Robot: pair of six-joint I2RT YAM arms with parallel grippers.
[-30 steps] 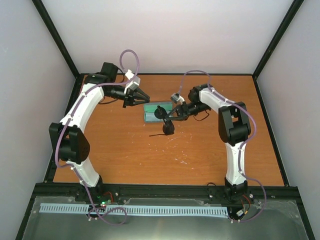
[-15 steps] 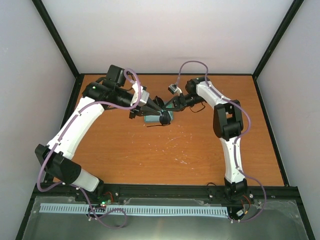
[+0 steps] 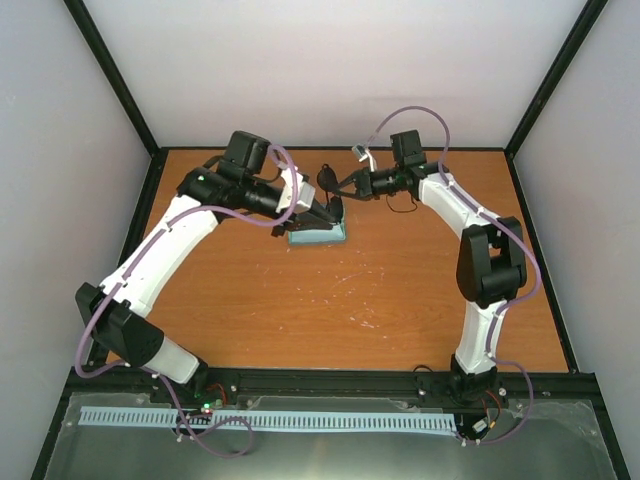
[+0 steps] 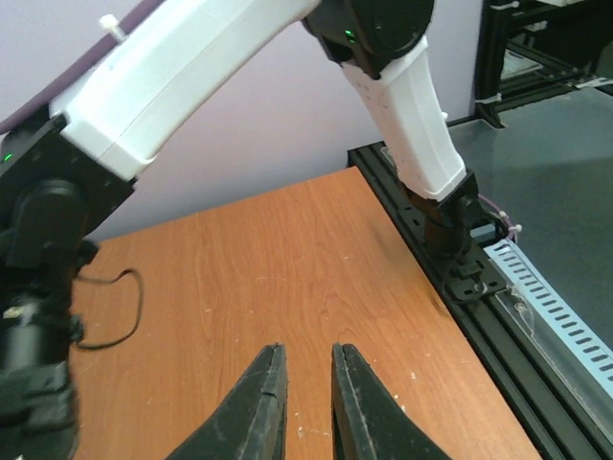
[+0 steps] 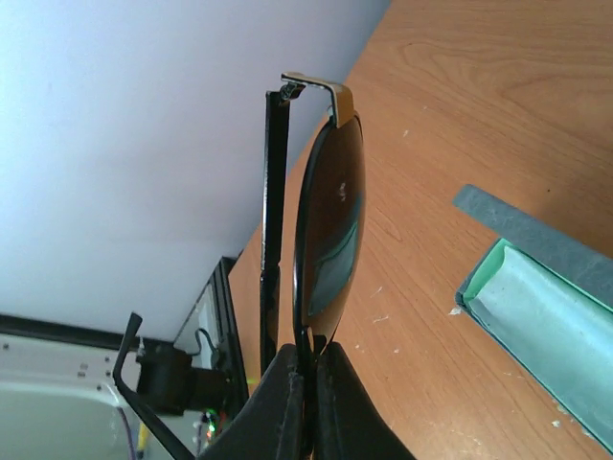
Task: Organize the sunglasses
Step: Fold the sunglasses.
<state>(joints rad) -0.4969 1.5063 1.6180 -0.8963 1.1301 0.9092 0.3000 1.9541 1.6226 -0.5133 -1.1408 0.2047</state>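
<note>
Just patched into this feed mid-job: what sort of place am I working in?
Most likely a lab test cell rather than a home: a bare wooden table boxed in by a black metal frame and plain pale walls.

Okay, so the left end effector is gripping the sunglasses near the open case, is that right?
Not quite. It is the right end effector that grips the sunglasses near the open case, as the right wrist view shows. In the left wrist view, the left end effector has nothing between its fingers.
</note>
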